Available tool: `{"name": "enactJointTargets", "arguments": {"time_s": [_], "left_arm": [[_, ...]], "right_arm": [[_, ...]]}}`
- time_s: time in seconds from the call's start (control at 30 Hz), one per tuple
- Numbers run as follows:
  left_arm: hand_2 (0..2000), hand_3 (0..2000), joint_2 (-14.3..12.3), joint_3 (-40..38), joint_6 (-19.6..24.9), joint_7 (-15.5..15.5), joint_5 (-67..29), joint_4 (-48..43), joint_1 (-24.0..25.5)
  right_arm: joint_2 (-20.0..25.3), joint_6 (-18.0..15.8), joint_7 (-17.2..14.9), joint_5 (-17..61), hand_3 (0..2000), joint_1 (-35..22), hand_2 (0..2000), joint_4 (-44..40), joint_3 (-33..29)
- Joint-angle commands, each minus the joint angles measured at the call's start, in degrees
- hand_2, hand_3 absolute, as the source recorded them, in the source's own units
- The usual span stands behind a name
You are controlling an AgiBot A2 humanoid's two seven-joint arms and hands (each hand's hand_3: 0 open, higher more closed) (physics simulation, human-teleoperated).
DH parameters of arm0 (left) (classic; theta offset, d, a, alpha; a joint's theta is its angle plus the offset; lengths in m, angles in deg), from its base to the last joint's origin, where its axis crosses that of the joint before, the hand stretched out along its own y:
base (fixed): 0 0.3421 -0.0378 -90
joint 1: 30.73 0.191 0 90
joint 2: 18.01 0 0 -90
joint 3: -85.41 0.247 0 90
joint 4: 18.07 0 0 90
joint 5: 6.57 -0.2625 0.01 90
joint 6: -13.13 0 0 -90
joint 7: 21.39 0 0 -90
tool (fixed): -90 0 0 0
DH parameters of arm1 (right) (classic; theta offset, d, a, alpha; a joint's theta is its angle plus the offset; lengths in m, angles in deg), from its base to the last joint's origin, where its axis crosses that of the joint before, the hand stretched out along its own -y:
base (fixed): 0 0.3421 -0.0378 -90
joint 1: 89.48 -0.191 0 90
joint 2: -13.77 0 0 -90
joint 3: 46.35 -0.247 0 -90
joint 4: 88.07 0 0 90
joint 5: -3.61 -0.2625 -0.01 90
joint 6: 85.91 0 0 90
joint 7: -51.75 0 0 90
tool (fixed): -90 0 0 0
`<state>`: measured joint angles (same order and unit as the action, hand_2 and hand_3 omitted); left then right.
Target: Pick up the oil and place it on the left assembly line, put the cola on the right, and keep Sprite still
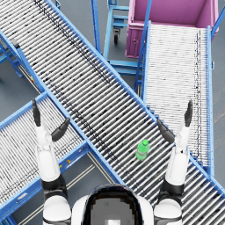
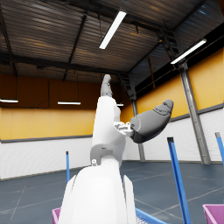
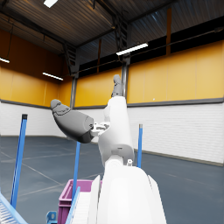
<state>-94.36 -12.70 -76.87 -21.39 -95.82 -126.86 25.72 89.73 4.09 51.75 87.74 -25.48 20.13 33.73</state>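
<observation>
Nothing readable is showing in any of the views: no text, brand, number or sign. The green bottle (image 1: pixel 142 149) on the middle roller conveyor (image 1: pixel 88 88) is appearing too small and blurred for any label on it to be made out.

Quick count: one green bottle (image 1: pixel 142 149), three roller lines (diagonal conveyor (image 1: pixel 79 74), left conveyor (image 1: pixel 17 149), right conveyor (image 1: pixel 176 66)), one pink bin (image 1: pixel 135 41) up top, and two robot hands, the left robot hand (image 1: pixel 44 130) and the right robot hand (image 1: pixel 179 131).
</observation>
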Motion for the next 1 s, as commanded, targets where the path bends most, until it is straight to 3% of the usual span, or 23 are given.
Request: {"name": "enactJointTargets", "arguments": {"time_s": [0.03,1.0], "left_arm": [[0,0,0.2,-0.1,0.0,0.0,0.0,0.1,-0.9],[0,0,-1.0,0.2,0.0,0.0,0.0,-0.9,3.3]], "right_arm": [[-0.2,0.0,0.0,0.0,0,-0.9,0,0.2,-0.1],[1.1,0.0,0.0,0.0,0,1.6,0,0.2,1.8]]}}
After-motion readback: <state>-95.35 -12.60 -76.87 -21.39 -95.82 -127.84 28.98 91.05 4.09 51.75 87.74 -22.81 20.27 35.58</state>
